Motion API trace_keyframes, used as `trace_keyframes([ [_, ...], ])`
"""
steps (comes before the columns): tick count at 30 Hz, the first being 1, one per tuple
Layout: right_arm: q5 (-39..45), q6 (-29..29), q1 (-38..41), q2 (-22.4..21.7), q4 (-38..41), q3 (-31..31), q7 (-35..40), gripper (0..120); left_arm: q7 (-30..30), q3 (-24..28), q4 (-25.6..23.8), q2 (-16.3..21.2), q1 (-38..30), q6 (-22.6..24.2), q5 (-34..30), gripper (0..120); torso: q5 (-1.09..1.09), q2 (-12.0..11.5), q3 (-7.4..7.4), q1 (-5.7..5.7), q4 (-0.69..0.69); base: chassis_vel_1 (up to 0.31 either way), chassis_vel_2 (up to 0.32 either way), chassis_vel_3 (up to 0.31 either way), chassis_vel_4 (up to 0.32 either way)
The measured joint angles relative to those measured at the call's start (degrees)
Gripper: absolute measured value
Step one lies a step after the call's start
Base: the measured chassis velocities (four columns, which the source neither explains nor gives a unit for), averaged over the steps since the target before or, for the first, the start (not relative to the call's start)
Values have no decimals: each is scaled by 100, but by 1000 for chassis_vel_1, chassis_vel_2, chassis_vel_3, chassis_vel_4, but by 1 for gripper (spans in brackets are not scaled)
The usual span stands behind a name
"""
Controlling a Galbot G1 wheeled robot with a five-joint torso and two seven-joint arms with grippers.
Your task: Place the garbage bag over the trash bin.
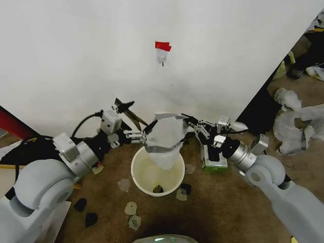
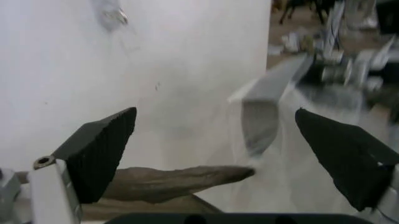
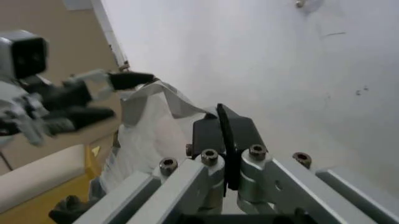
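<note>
A white wall (image 1: 152, 61) fills the upper part of the head view, and brown carpeted floor (image 1: 212, 202) runs along the bottom. The two arms reach in from the lower left and lower right corners and meet at the centre of the frame.

The trash bin (image 1: 140, 178) stands upright on the floor at lower centre with its round mouth open to the camera. Its cream inside is bare apart from something small and dark at the bottom. The garbage bag (image 1: 164, 137) hangs just above the far side of the rim, its lower end dipping towards the mouth. It seems to be held there so that its opening can be spread wider than the rim before being brought down around it.

The right end effector (image 1: 189, 124) is at the bag's upper right edge. In the right wrist view its (image 3: 223, 122) black pads are pressed together with the film pinched between them, which anchors that side. The left end effector (image 1: 138, 135) is at the bag's left edge. In the left wrist view its (image 2: 215, 119) fingers stand wide apart with the film ahead of them. One tip looks to touch the edge, but I cannot tell whether it bears any load.

The bag is thin, translucent white film, heavily wrinkled, with one stiff fold at its top. It is opened out rather than bunched, but the covering step looks barely begun.

A green and white box (image 1: 212, 163) sits on the floor to the right of the bin.
</note>
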Motion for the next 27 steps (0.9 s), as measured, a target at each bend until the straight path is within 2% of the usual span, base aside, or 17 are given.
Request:
trace_keyframes([
  [6,-78,-27,-96,1,119,33,-88,0,354,45,183,26,52,-80,1040,100,0,0,0,0,-1,0,0,0,0],
  [8,-88,-33,-134,-7,143,65,-160,0,427,20,185,31,76,53,1300,100,0,0,0,0,0,0,0,0,0],
  [10,-112,-34,-197,-8,167,122,-309,0,484,-37,126,37,119,411,1464,100,0,0,0,0,0,0,0,0,0],
  [12,-115,-34,-221,-7,173,147,-376,0,493,-57,93,38,137,557,1487,99,0,0,0,0,-1,0,0,0,0],
  [14,-132,-32,-286,-7,183,214,-568,0,546,-100,14,37,169,897,1394,96,0,0,0,0,0,0,0,0,0],
  [16,-241,-8,-359,-1,188,283,-749,0,619,-152,-142,34,188,1212,867,94,0,0,0,0,0,0,0,0,0],
  [19,-349,13,-415,17,187,271,-846,0,899,-198,-260,-21,184,1247,447,94,0,0,0,0,-2,0,0,0,0],
  [22,-400,21,-421,69,164,177,-866,0,1132,-216,-299,-45,202,1145,418,95,-1,0,0,0,-2,0,0,0,0],
  [25,-472,75,-342,261,75,-101,-873,0,1327,-217,-321,-63,263,1105,657,98,0,0,0,0,0,0,0,0,0],
  [27,-476,106,-268,389,36,-246,-873,0,1314,-206,-279,-62,289,1244,850,94,0,0,0,0,0,0,0,0,0],
])
